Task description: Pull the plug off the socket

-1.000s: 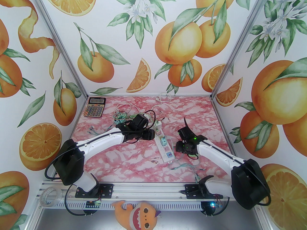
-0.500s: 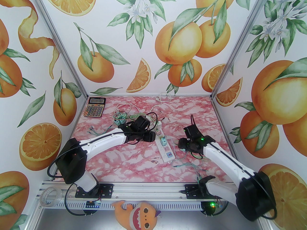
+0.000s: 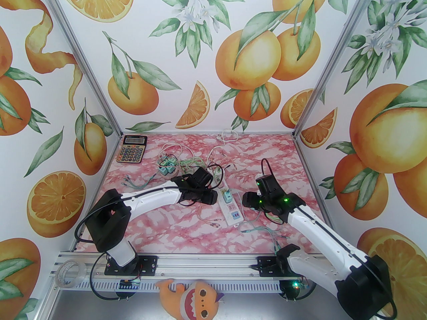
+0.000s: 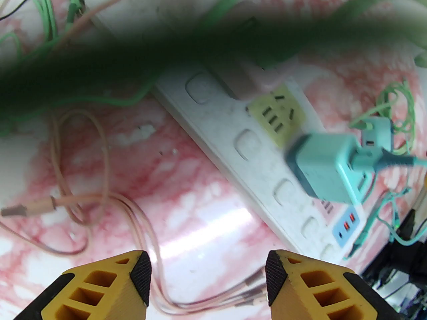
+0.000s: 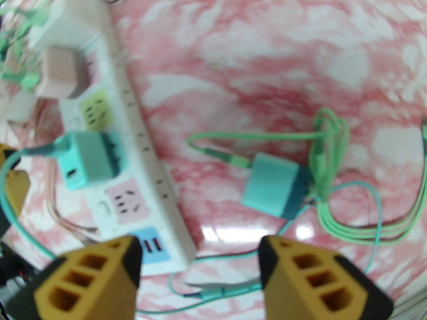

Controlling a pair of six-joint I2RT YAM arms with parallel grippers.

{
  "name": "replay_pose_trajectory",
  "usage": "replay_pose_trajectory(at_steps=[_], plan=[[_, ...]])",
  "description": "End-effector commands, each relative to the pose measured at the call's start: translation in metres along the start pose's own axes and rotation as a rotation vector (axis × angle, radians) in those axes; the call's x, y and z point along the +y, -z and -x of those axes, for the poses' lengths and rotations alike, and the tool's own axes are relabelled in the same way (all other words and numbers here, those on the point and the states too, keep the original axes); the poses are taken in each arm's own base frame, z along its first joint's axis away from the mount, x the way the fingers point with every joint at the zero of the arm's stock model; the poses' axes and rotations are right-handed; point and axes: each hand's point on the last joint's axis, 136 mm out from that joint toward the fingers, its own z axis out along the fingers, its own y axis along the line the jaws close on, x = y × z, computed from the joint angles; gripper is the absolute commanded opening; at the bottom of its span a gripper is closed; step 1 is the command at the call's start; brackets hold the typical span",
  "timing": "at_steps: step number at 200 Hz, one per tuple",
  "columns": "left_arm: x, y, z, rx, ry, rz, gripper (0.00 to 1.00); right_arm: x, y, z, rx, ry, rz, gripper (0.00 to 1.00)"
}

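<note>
A white power strip [image 3: 230, 208] lies slantwise in the middle of the pink marbled table. A teal plug [image 3: 228, 197] stands in one of its sockets, seen close up as the teal plug [image 4: 328, 168] and again as the teal plug [image 5: 88, 160]. A pink plug [image 5: 61, 72] sits further up the power strip [image 5: 133, 118]. My left gripper [image 4: 208, 278] is open, low over the table just left of the power strip [image 4: 253, 152]. My right gripper [image 5: 200, 262] is open too, hovering off the strip's near right end. In the top view the left gripper [image 3: 213, 198] and right gripper [image 3: 247, 200] flank the teal plug.
A loose teal adapter [image 5: 273, 188] with green cables lies right of the strip. Pink cables [image 4: 83, 205] curl left of it. More teal adapters [image 3: 166, 167] and tangled cords sit behind, a calculator [image 3: 132, 148] at far left. A blurred green cable crosses the left wrist lens.
The left arm has slid nearer and slightly right, up to the strip. The right arm has swung so its gripper points left at the strip's near end.
</note>
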Motion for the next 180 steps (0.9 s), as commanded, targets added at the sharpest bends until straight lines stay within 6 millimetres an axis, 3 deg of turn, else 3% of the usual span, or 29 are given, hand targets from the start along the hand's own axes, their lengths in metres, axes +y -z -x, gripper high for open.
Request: replay_pose_trajectory(at_steps=[1, 26, 54, 73, 90, 104, 126, 156, 180], plan=[[-0.022, 0.020, 0.017, -0.102, -0.004, -0.043, 0.58, 0.014, -0.006, 0.005, -0.007, 0.004, 0.057, 0.47], [-0.033, 0.016, 0.023, -0.134, -0.003, -0.029, 0.58, 0.024, -0.011, 0.006, -0.003, -0.007, 0.108, 0.43], [-0.033, 0.010, 0.028, -0.140, 0.049, -0.007, 0.54, 0.044, -0.012, 0.009, -0.007, 0.031, 0.188, 0.49], [-0.023, 0.013, 0.034, -0.178, 0.094, 0.047, 0.52, 0.053, -0.013, 0.009, 0.000, 0.074, 0.200, 0.51], [-0.018, 0.020, 0.037, -0.207, 0.126, 0.066, 0.52, 0.046, -0.011, 0.015, -0.022, 0.084, 0.128, 0.58], [-0.014, 0.026, 0.038, -0.227, 0.141, 0.076, 0.52, 0.036, -0.003, 0.026, -0.070, 0.069, 0.069, 0.58], [-0.008, 0.032, 0.039, -0.243, 0.153, 0.094, 0.53, 0.039, 0.017, 0.041, -0.153, 0.071, 0.077, 0.61], [0.005, 0.043, 0.038, -0.280, 0.187, 0.119, 0.54, 0.054, 0.032, 0.045, -0.160, 0.117, 0.125, 0.66], [0.019, 0.047, 0.038, -0.303, 0.238, 0.117, 0.56, 0.073, 0.024, 0.035, -0.103, 0.201, 0.154, 0.70]])
